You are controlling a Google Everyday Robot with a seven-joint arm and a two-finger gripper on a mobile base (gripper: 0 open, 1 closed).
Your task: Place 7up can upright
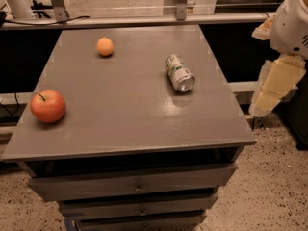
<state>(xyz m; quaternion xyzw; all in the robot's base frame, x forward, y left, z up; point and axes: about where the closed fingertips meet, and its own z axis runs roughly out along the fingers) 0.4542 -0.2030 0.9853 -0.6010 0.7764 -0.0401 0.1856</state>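
The 7up can (179, 73) lies on its side on the right half of the grey table top (125, 109), its shiny end facing the front right. My gripper (273, 86), cream-coloured below a white arm, hangs off the table's right edge, level with the can and well to its right. It touches nothing and holds nothing.
A red apple (48, 106) sits near the table's left edge. A small orange (105, 46) sits at the back left. The table has drawers below its front. A rail and dark gap run behind it, and speckled floor lies to the right.
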